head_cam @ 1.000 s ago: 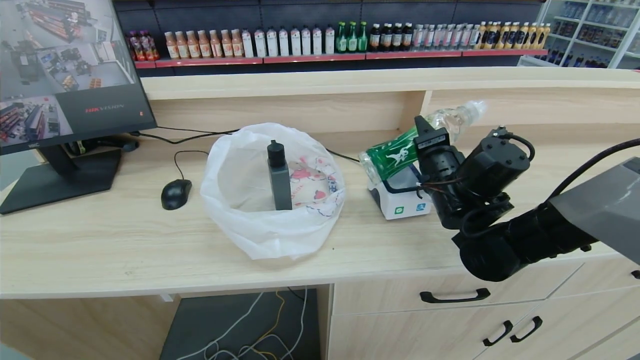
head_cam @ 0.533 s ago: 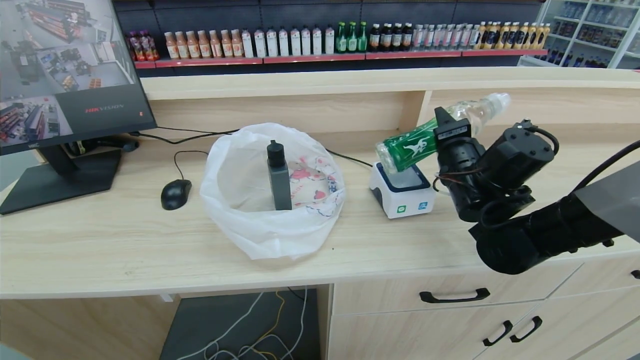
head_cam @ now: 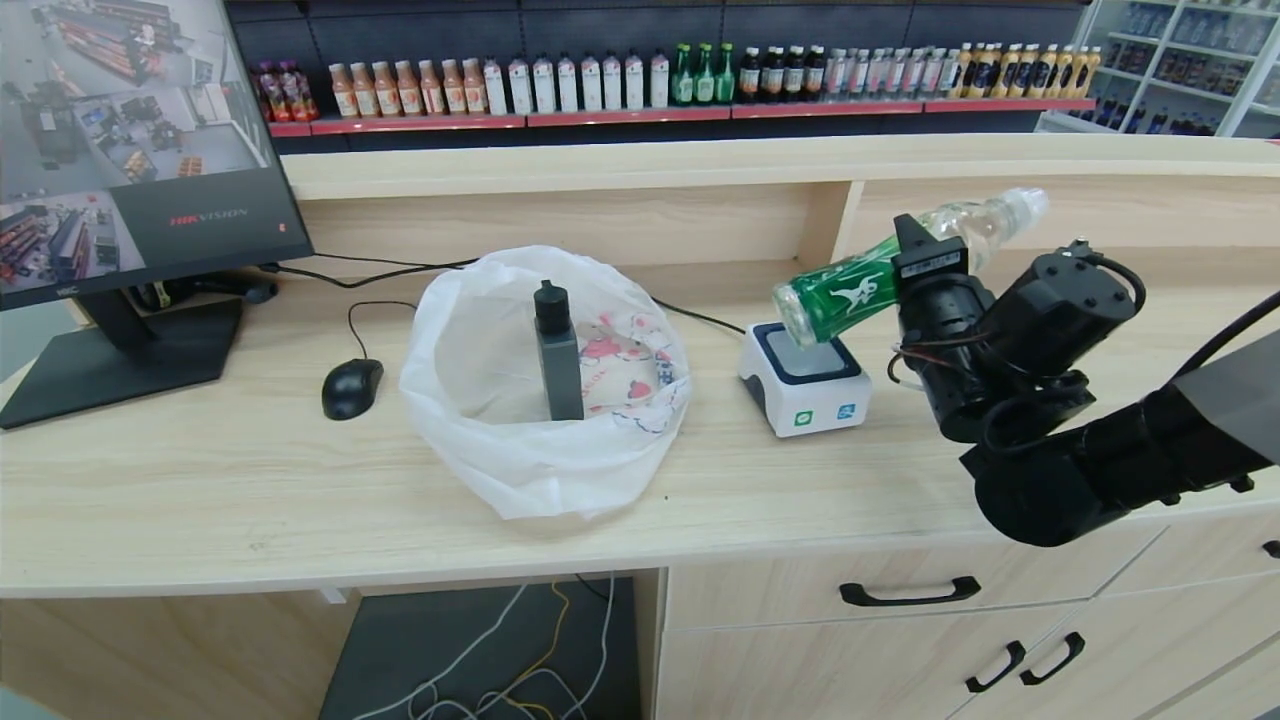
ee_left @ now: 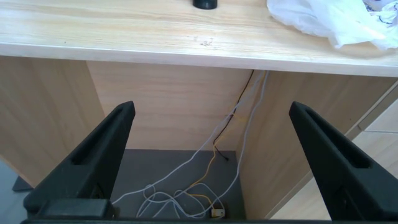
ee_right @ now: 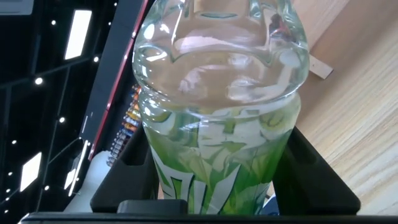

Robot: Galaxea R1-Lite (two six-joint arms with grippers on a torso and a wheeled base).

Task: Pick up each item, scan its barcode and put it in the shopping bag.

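**Bottle lifts clear of the scanner, drifting away from the bag**

On our left side, the left gripper (ee_left: 211,109) is held in front of the front edge of the pale wooden counter (head_cam: 250,480). Its fingers are spread wide and hold nothing.

Near the counter's middle, the white, crinkled plastic shopping bag (head_cam: 540,470) sits open exactly as it did a second ago. A dark grey bottle (head_cam: 560,360) stands upright inside it.

Just right of the bag, the small white box scanner (head_cam: 805,385) with its dark top window is now uncovered. A second ago the clear plastic bottle with a green label (head_cam: 850,290) lay low across it and hid most of its top. Now that bottle is higher and further right. It is tilted, with its base over the scanner's far edge and its cap end raised toward the counter's back wall. The right gripper (head_cam: 915,255) has its fingers clamped on the bottle's middle, at the upper end of the label.

We judge that the scanning pass is over. The drift runs away from the bag, so the carry has not begun. The bottle must come back left over the scanner and go down beside the grey bottle without toppling it.
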